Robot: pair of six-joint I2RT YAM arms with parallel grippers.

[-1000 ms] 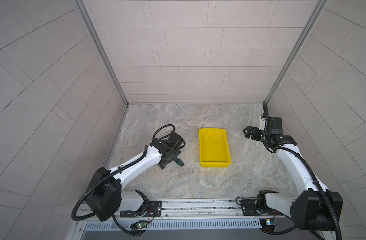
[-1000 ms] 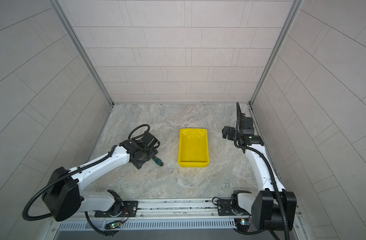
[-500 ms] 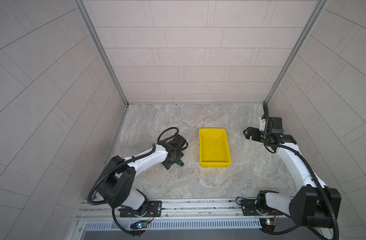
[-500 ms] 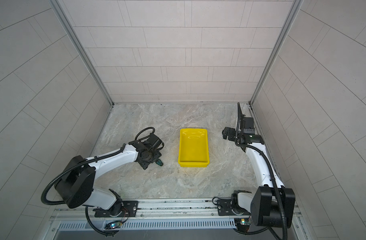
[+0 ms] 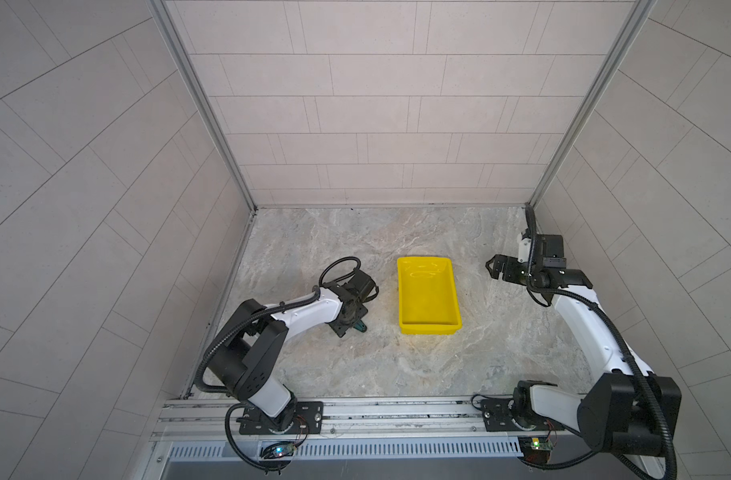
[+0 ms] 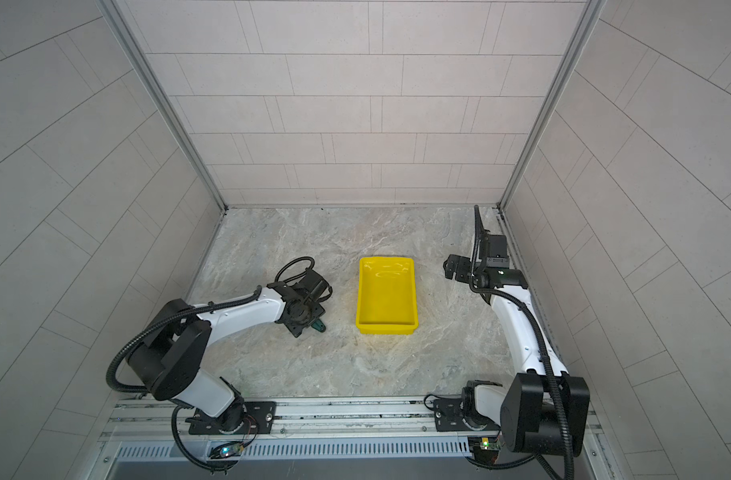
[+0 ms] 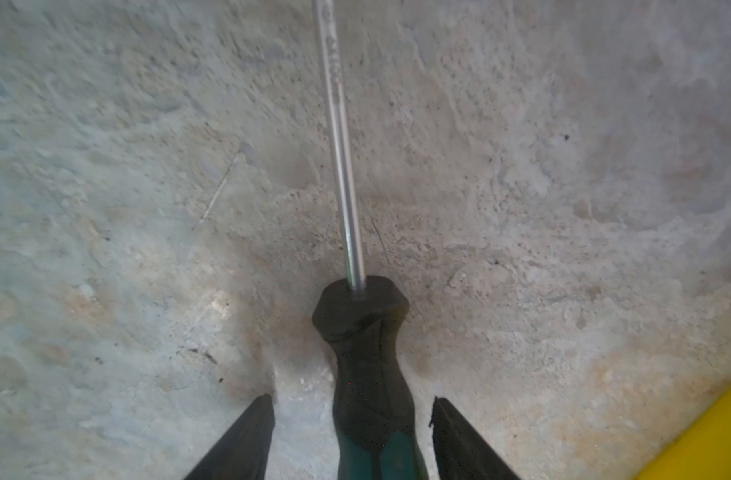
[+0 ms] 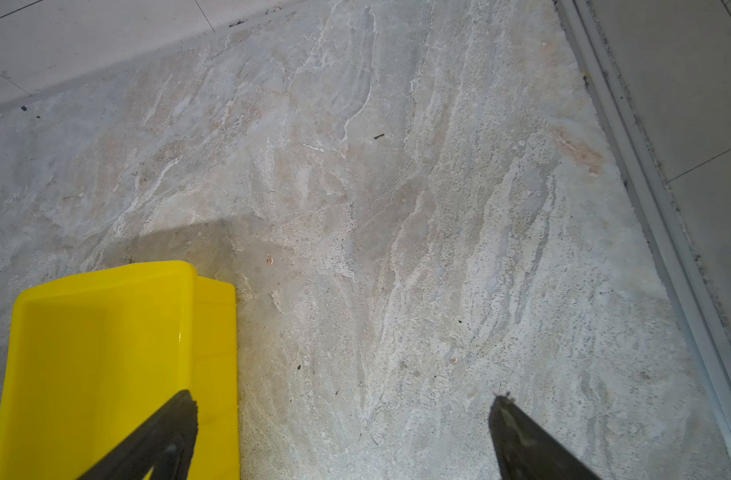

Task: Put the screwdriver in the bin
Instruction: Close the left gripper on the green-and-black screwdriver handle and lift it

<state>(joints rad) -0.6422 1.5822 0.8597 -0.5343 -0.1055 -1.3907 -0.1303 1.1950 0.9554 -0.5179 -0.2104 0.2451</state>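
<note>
Left wrist view has the screwdriver (image 7: 372,374) lying flat on the stone tabletop (image 7: 147,166). Its dark handle runs between the jaws of the left gripper (image 7: 352,400), which stand apart with a sliver of table showing on either side, so nothing is clamped yet. Compared with a second ago, the jaws have drawn in around the handle and the arm has folded closer over the tool. In a top view only its green end (image 5: 361,328) pokes out from under the wrist. I'd say the grasp is about to close, with the lift and carry still to come. The bin (image 5: 430,330) sits where it was, empty, near the tool's right. The right gripper (image 5: 492,269) hangs open beyond it, unmoved.
</note>
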